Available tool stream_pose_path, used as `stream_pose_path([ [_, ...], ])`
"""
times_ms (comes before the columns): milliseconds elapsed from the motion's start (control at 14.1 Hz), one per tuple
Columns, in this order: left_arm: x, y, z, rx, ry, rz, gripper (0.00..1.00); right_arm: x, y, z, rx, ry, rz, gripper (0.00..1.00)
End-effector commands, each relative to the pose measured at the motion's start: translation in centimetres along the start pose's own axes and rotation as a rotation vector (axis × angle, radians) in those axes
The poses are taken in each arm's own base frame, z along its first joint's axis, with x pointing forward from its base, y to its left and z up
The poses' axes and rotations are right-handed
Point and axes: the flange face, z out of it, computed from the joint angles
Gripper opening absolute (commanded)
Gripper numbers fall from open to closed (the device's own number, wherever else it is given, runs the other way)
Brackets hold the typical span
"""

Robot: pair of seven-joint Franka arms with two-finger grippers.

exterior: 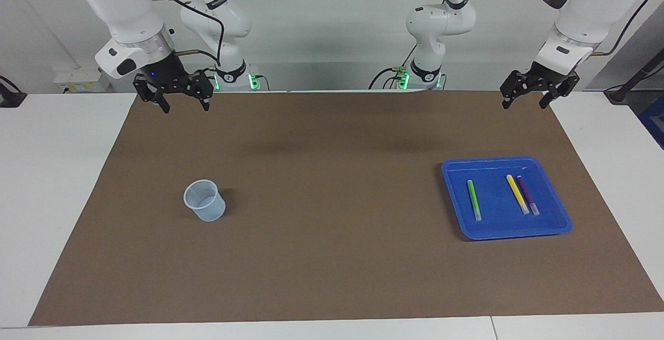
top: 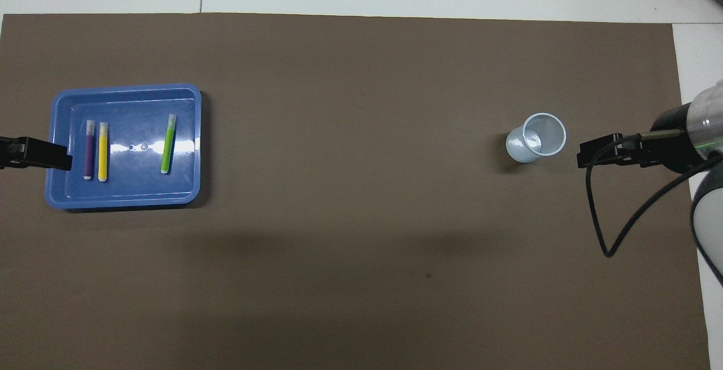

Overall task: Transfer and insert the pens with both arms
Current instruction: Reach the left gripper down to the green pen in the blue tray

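Three pens lie side by side in a blue tray toward the left arm's end of the table: a green pen, a yellow pen and a purple pen. In the overhead view the green pen, yellow pen and purple pen lie in the tray. My left gripper is open, empty and raised over the mat at its own end; the overhead view shows it too. My right gripper is open, empty and raised over the mat at its end, also in the overhead view.
A pale translucent cup stands upright on the brown mat toward the right arm's end; it also shows in the overhead view. White tabletop borders the mat.
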Motion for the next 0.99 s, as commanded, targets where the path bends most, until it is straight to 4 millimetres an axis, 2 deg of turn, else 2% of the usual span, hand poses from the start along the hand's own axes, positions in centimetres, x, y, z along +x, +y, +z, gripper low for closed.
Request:
stream_pose_path([
  [0,-0.5,-0.1,0.5,-0.004,0.056,0.000,0.95,-1.2,0.0,-0.4,-0.011,-0.001,0.032,1.00],
  [141,-0.9,-0.2,2.1,0.001,0.096,0.002,0.99,-1.1,0.0,-0.6,-0.011,0.010,0.025,1.00],
  [424,-0.3,-0.4,3.6,0.000,0.101,-0.001,0.99,-1.1,0.0,-0.7,-0.011,0.011,0.027,1.00],
  [637,0.3,-1.8,6.8,0.002,0.111,-0.020,0.99,-1.1,0.0,-0.7,-0.011,0.011,0.025,1.00],
  [919,1.2,-1.9,10.7,0.004,0.141,-0.007,0.97,-1.1,0.0,-0.7,-0.011,0.009,0.025,1.00],
])
